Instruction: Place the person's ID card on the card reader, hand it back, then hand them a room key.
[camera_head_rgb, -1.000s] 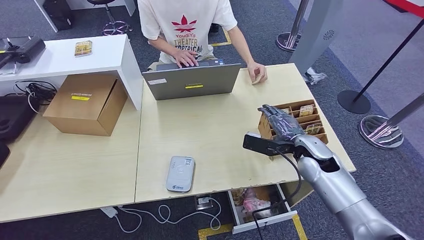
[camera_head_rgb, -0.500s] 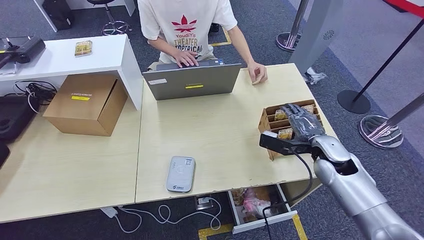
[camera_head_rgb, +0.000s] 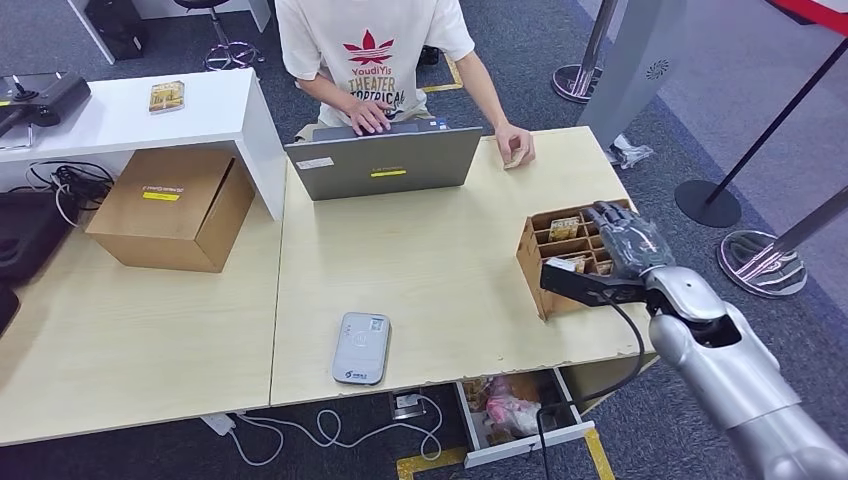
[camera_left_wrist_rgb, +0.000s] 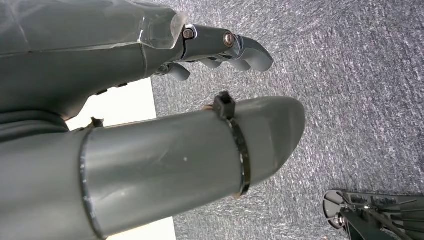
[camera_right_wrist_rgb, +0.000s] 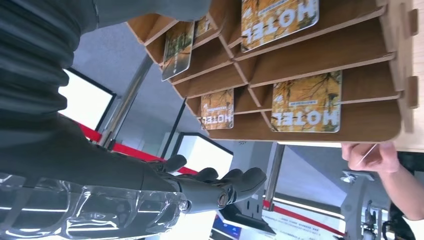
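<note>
While the person in the white T-shirt (camera_head_rgb: 366, 45), printed "YoudiYis THEATER", types at the grey laptop (camera_head_rgb: 383, 161), the pale wooden table (camera_head_rgb: 420, 270) carries the brown cardboard box (camera_head_rgb: 172, 207) at the far left and the slotted wooden card rack (camera_head_rgb: 565, 256) at the right. Cards in its slots read "HOTEL" (camera_right_wrist_rgb: 306, 103). A grey card reader (camera_head_rgb: 361, 347) lies near the front edge, well apart from the rack. The person's other hand (camera_head_rgb: 516, 146) holds a small card at the far edge. Since a second ago the right hand (camera_head_rgb: 628, 240) has shifted right across the rack; it hovers over the right-hand slots, fingers spread, holding nothing. Hanging over carpet, the left hand (camera_left_wrist_rgb: 165, 100) has extended fingers and holds nothing.
</note>
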